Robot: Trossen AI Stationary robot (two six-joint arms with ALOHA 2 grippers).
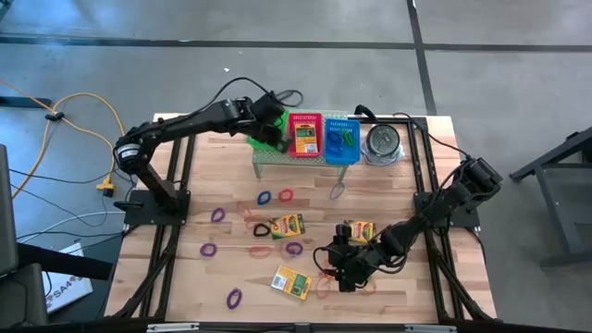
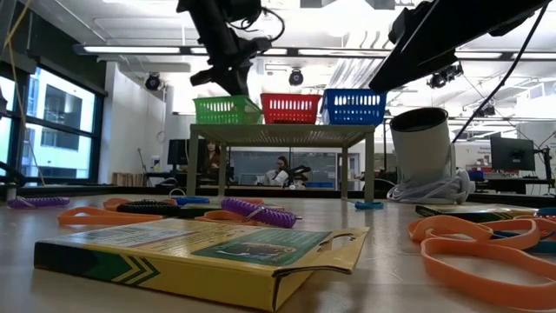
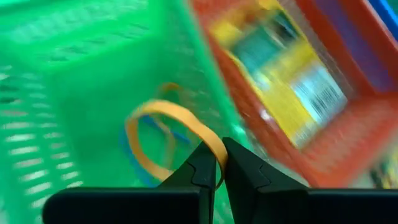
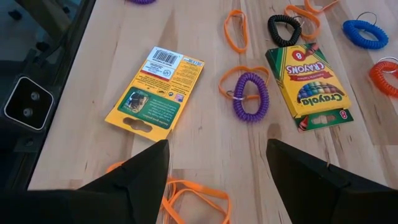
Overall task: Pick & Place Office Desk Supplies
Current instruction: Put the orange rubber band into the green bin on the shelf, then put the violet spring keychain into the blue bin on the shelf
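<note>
My left gripper [image 1: 271, 128] hangs over the green basket [image 3: 68, 81] on the small raised stand [image 1: 289, 158], shut on an orange rubber band [image 3: 155, 118]. A blue band [image 3: 148, 140] lies inside that basket. The red basket [image 3: 354, 137] beside it holds a crayon box [image 3: 292, 81]. My right gripper [image 4: 217, 168] stands open low over the table's near right part, with nothing between its fingers. Ahead of it a crayon box lies face down [image 4: 155, 93] and another lies face up [image 4: 309, 81], with a purple coil band [image 4: 250, 96] between them. My left gripper pinches the orange band at one spot of its loop [image 3: 216, 151] between the two fingertips. The fingers slant down from above, over the green basket. The rest of the loop hangs below them inside the basket; whether it touches the basket's floor I cannot tell.
A blue basket [image 1: 340, 139] and a round metal tin [image 1: 382, 143] stand at the far right. Many coloured bands and a third crayon box [image 1: 359, 230] lie scattered on the wooden table. Orange bands [image 4: 193, 200] lie right under my right gripper.
</note>
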